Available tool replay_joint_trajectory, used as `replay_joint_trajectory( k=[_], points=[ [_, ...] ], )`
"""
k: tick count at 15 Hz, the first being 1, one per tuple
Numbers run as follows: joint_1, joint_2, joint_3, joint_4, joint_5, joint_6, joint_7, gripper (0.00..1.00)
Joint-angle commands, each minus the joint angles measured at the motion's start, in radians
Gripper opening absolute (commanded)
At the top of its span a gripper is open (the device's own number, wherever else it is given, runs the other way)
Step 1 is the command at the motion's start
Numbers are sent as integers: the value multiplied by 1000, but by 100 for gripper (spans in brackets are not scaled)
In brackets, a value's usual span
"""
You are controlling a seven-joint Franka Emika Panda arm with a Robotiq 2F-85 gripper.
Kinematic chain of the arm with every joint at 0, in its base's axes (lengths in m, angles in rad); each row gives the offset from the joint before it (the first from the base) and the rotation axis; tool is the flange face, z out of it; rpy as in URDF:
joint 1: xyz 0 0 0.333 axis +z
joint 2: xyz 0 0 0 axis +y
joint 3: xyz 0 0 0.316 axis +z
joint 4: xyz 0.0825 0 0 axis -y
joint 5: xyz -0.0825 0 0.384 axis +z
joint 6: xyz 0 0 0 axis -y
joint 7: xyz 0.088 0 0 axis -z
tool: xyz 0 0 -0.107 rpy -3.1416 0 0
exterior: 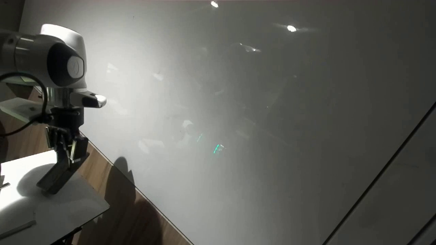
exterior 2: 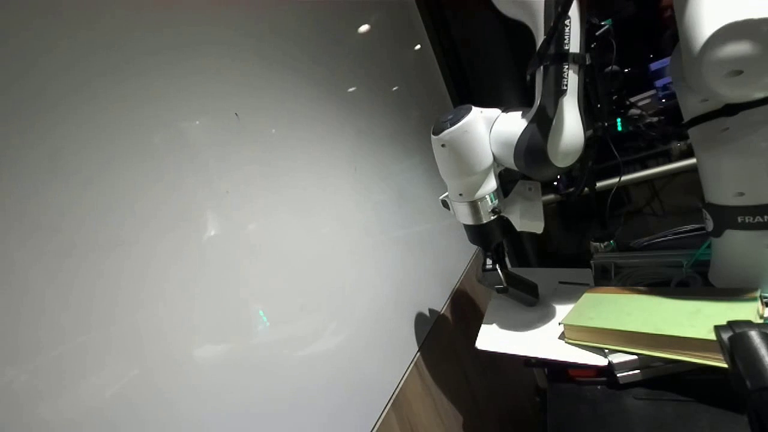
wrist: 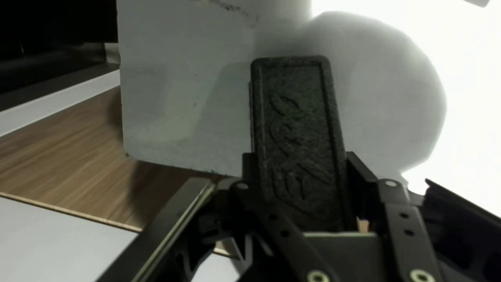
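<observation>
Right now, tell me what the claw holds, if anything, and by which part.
An eraser, by its long sides, with one end jutting beyond the claw.

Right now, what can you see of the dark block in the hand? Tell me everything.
The dark block is a long rectangle with rounded corners, a rimmed, foam-like face and lettering that seems to read EXPO. The hand grips its long sides. It slants over the white panel; contact there is unclear.
</observation>
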Motion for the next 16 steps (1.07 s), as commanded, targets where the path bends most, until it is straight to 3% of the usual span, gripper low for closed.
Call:
replay_joint_trajectory(
  k=[1,13,14,16],
  points=[
    [-49,79,-28,17,-90,51,35,30],
    [-45,117,-20,27,3,43,-17,30],
    [-45,117,-19,25,16,47,-27,71],
    [-45,120,-19,22,41,56,-43,88]
  ],
)
